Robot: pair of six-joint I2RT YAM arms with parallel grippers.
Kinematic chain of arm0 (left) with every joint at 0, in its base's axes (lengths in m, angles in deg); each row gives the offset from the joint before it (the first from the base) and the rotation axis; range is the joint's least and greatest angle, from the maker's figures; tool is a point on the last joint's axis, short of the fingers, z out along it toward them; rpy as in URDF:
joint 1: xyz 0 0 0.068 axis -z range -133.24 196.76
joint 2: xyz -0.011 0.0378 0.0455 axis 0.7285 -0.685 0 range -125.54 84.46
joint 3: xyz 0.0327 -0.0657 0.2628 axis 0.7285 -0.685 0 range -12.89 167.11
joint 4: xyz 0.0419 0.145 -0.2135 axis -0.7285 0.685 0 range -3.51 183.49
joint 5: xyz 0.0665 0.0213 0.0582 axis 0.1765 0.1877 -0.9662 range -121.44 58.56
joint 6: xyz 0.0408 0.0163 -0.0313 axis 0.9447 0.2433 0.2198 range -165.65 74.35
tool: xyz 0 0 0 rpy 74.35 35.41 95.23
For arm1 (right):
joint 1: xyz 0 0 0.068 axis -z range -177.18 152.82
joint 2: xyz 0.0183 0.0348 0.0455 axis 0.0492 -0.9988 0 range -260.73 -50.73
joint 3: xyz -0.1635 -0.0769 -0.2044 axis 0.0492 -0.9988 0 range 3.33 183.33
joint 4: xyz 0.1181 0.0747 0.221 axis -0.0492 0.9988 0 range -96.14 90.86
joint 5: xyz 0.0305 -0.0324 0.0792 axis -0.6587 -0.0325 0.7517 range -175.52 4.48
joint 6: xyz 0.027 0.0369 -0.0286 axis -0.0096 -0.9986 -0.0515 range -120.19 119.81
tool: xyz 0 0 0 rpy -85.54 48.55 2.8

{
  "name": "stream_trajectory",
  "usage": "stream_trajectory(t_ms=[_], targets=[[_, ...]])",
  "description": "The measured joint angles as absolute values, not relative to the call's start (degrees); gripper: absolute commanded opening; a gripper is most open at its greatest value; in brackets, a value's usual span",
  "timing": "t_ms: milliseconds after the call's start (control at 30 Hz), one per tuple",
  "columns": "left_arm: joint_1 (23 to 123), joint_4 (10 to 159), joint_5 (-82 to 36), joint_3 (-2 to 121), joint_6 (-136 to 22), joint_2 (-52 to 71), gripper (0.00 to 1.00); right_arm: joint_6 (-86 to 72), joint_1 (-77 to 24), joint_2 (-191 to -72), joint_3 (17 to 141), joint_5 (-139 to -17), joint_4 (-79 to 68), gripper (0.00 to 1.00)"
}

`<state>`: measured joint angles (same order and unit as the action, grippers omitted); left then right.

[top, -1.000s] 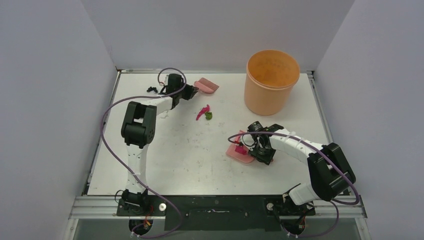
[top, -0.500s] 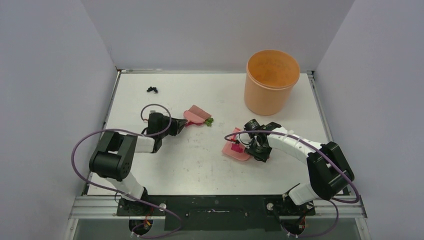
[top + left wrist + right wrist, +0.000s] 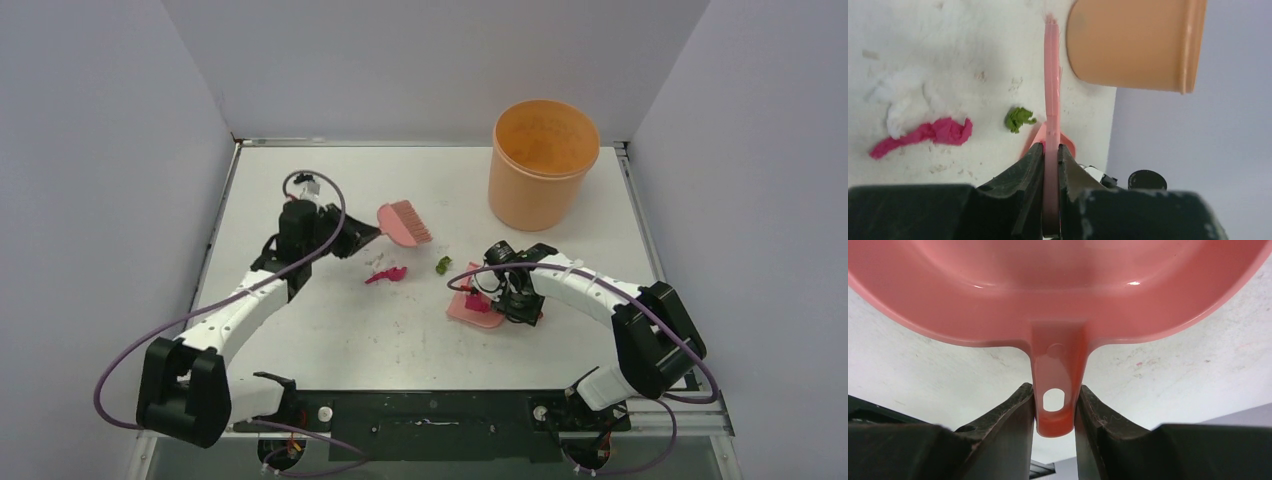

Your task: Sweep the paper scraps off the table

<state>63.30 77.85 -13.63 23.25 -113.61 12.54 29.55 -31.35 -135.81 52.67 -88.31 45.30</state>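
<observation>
My left gripper (image 3: 350, 236) is shut on the handle of the pink hand brush (image 3: 404, 222), whose head stands just behind the scraps. A magenta scrap (image 3: 386, 274), a small white scrap (image 3: 378, 259) and a green scrap (image 3: 442, 264) lie on the white table (image 3: 330, 330) between the brush and the pink dustpan (image 3: 476, 308). My right gripper (image 3: 512, 298) is shut on the dustpan's handle (image 3: 1055, 390). The left wrist view shows the brush edge-on (image 3: 1051, 100), with the magenta scrap (image 3: 923, 135), white scrap (image 3: 898, 107) and green scrap (image 3: 1019, 119) to its left. A magenta bit (image 3: 471, 300) lies in the dustpan.
An orange bucket (image 3: 542, 160) stands upright at the back right and shows in the left wrist view (image 3: 1138, 45). Grey walls close in the table on three sides. The left arm's cable loops over the back left of the table.
My left arm has pulled the brush from the back toward the middle. The magenta and green scraps have moved nearer, the green one also rightward, toward the dustpan. The dustpan has shifted slightly left.
</observation>
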Motion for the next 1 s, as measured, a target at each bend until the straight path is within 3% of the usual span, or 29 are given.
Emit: stream_trajectory(t_ms=[233, 367, 567, 733, 1000], targets=[[64.4, 114.5, -19.1, 63.7, -85.8, 10.8, 0.0, 34.4, -31.4, -135.8, 56.4, -91.6, 49.8, 0.05], [65.6, 131.3, -25.5, 77.4, -73.6, 4.5, 0.0, 37.0, -31.2, -137.4, 59.6, -92.6, 52.3, 0.05], [70.8, 147.5, -40.6, 79.2, -64.1, -4.2, 0.0, 39.6, -30.1, -142.9, 65.2, -93.4, 55.4, 0.05], [75.0, 151.9, -49.4, 79.3, -60.7, -8.5, 0.0, 39.8, -29.6, -147.3, 69.0, -94.3, 56.9, 0.05], [76.1, 150.4, -51.5, 78.4, -58.9, -13.4, 0.0, 38.2, -29.5, -153.2, 73.4, -94.4, 57.5, 0.08]])
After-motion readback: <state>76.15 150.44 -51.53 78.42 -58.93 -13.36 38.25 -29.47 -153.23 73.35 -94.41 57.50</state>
